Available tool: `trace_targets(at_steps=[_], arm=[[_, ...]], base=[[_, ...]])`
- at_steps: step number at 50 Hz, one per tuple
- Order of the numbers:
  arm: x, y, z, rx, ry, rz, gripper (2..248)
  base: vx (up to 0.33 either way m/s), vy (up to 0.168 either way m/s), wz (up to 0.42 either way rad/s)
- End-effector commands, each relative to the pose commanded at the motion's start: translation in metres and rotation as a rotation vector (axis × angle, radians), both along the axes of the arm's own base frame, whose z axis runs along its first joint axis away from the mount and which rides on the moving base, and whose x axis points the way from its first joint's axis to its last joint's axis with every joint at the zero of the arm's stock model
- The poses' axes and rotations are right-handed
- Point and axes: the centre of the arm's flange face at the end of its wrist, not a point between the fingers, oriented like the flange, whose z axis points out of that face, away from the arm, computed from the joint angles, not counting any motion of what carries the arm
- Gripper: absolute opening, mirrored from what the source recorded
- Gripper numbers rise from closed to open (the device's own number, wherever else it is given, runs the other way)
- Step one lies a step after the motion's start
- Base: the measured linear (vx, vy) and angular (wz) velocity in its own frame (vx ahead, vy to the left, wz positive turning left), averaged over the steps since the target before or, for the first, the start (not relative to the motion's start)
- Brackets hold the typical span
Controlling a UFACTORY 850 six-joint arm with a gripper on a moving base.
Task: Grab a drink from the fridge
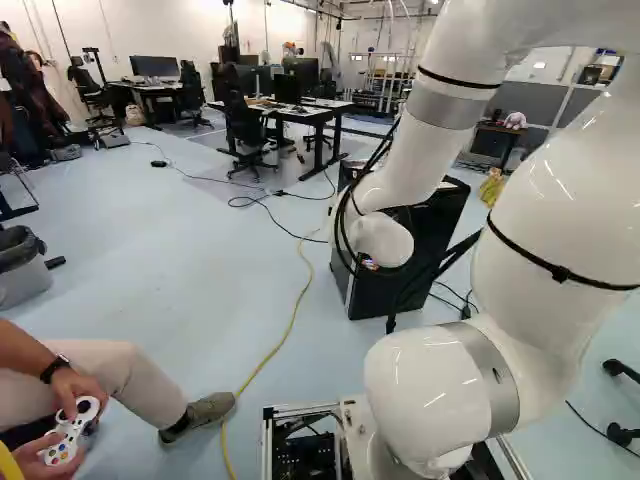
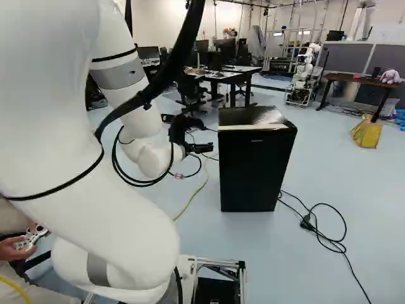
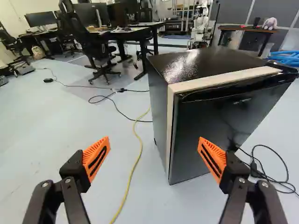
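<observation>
Fridge (image 2: pixel 250 168): black, upright on floor (image 2: pixel 354 202), ahead of arm (image 2: pixel 136 107).
Door (image 3: pixel 210 116): looks closed; pale strip (image 3: pixel 170 126) along its left edge.
Gripper (image 2: pixel 207 148): fingers spread wide, near fridge, to its left.
Yellow cable (image 3: pixel 132 172): on floor, left of fridge.

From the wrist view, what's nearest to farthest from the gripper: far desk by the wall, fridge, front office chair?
1. Fridge: just ahead of the open gripper.
2. Front office chair: beyond the fridge, beside the middle desk.
3. Far desk: farther back than the chair, by the wall.
</observation>
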Motion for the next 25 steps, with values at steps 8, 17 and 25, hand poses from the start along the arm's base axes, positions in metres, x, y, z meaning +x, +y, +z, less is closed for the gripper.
trace_targets(at_steps=[8,17,25], arm=[[0.009,-0.002,-0.005,0.002,-0.012,-0.044,247],[0.017,-0.004,-0.011,0.001,-0.026,-0.096,247],[0.023,-0.007,-0.017,-0.003,-0.038,-0.143,247]], base=[[0.000,0.000,0.000],[0.000,0.000,0.000],[0.000,0.000,0.000]])
